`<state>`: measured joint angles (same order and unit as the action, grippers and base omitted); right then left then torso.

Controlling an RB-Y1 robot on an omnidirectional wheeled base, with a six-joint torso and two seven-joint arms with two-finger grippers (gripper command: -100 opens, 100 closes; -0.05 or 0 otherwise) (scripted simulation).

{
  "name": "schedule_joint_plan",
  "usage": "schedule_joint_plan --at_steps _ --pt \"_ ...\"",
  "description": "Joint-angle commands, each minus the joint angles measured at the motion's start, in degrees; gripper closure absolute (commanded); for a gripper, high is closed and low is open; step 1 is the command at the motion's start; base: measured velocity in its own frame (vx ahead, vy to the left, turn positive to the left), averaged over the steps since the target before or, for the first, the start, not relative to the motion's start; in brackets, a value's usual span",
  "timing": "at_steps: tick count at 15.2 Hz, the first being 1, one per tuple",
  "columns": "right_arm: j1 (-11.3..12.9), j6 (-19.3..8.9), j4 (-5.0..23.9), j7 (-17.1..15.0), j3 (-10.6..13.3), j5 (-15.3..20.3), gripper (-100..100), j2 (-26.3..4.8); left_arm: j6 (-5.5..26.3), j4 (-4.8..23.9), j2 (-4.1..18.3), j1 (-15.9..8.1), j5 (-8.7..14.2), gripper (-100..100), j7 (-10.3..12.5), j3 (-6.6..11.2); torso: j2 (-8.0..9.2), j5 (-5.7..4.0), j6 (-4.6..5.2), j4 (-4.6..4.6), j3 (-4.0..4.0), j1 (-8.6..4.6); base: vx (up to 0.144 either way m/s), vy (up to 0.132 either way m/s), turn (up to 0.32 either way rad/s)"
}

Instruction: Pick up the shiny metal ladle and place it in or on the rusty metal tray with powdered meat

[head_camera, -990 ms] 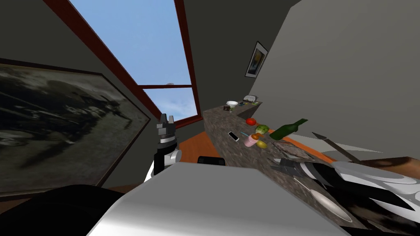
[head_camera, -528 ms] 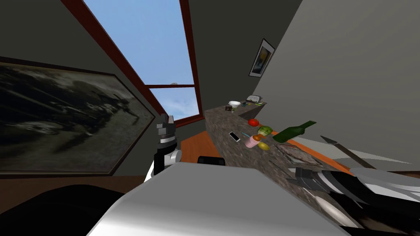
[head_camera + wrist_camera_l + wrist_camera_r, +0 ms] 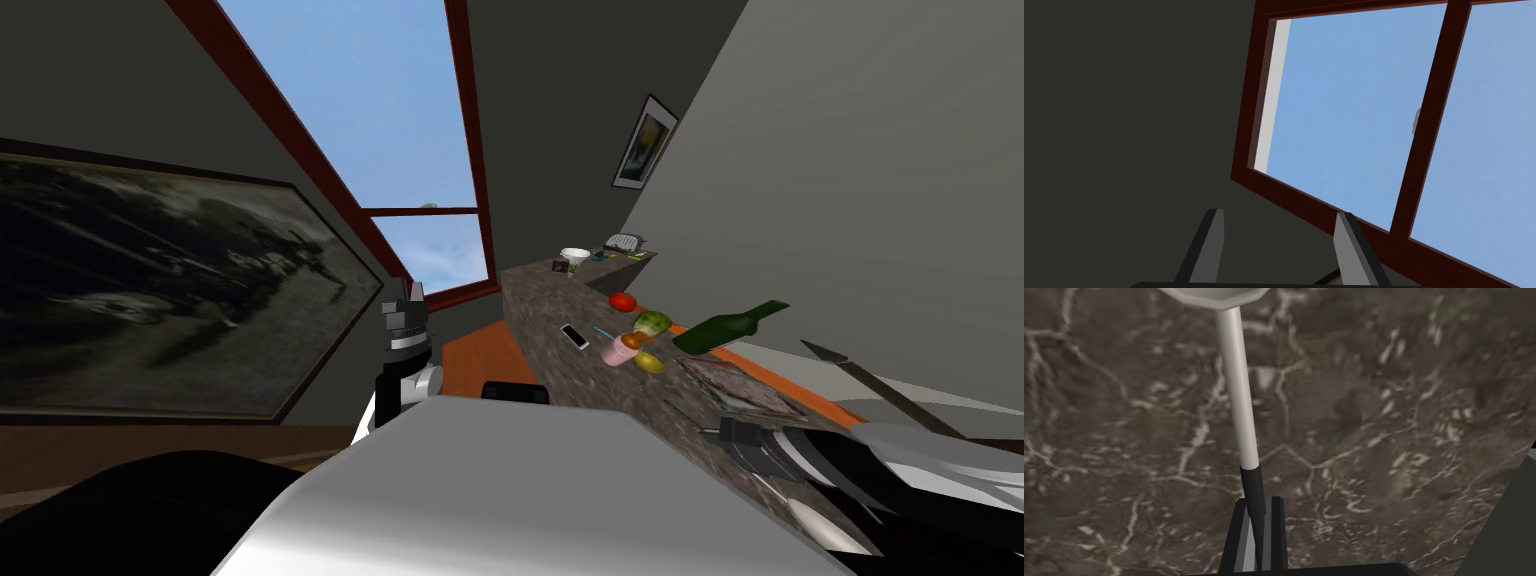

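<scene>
The right pincer [image 3: 1258, 500] is pressed together on the black end of the ladle [image 3: 1236, 388]. The pale shaft runs straight out from the fingers [image 3: 1241, 523], and the bowl is at the far end, over the dark veined countertop [image 3: 1399, 413]. I cannot tell whether the ladle is clear of the stone or touches it.

The step in hand, as I judge it, is to carry the ladle to the tray. The grip is partway along the handle, so the long shaft and the bowl can swing or droop. It is better to lift first, move slowly, keep the wrist level, and lower the bowl onto the tray before the fingers let go.

In the head view the rusty tray [image 3: 700, 372] lies near the right pincer [image 3: 738, 434], on the side away from the ladle's bowl [image 3: 822, 522]. So the arm must bring the bowl across toward it.

Beyond the tray from the pincer stands a green bottle [image 3: 728, 327], and it could be knocked. Further off are a yellow fruit [image 3: 650, 362], a pink cup [image 3: 615, 350], a phone [image 3: 574, 336] and a tomato [image 3: 622, 301]. Nothing lies between pincer and tray.

The left pincer [image 3: 1279, 245] is spread and holds nothing, raised well apart from the work.
</scene>
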<state>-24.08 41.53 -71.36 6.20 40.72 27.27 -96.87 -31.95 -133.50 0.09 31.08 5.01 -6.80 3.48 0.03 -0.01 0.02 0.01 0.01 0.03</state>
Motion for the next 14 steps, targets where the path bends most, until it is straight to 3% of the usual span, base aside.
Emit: schedule_joint_plan --at_steps 1,5,6,7,14 --pt "0.0 0.0 0.0 0.0 0.0 0.0 100 0.0 0.0 0.0 0.0 0.0 0.0 0 0.0 0.0 0.0 0.0 0.0 0.0 0.0 0.0 0.0 0.0 0.0" --pt "0.7 1.2 -1.2 -0.8 -0.4 -0.6 100 -2.8 0.0 0.0 0.0 0.0 0.0 0 0.0 0.0 0.11 0.04 0.05 0.03 0.06 -0.03 -0.021 0.001 -0.08" --pt "0.9 1.1 -0.6 -0.8 -0.3 0.0 100 -1.9 0.0 0.0 0.0 0.0 0.0 0 0.0 0.0 0.16 0.04 0.04 0.04 0.09 -0.02 -0.023 -0.003 -0.026" --pt "0.6 1.2 1.3 -2.3 -0.7 0.3 100 -3.4 0.0 0.0 0.0 0.0 0.0 0 0.0 0.0 0.15 0.0 0.03 0.03 0.09 -0.03 -0.023 0.045 0.203" --pt "-0.7 0.7 5.0 -5.3 -0.4 0.5 100 -5.8 0.0 0.0 0.0 0.0 0.0 0 0.0 -0.01 0.03 0.1 -0.13 0.03 0.03 0.07 -0.017 0.04 0.178"
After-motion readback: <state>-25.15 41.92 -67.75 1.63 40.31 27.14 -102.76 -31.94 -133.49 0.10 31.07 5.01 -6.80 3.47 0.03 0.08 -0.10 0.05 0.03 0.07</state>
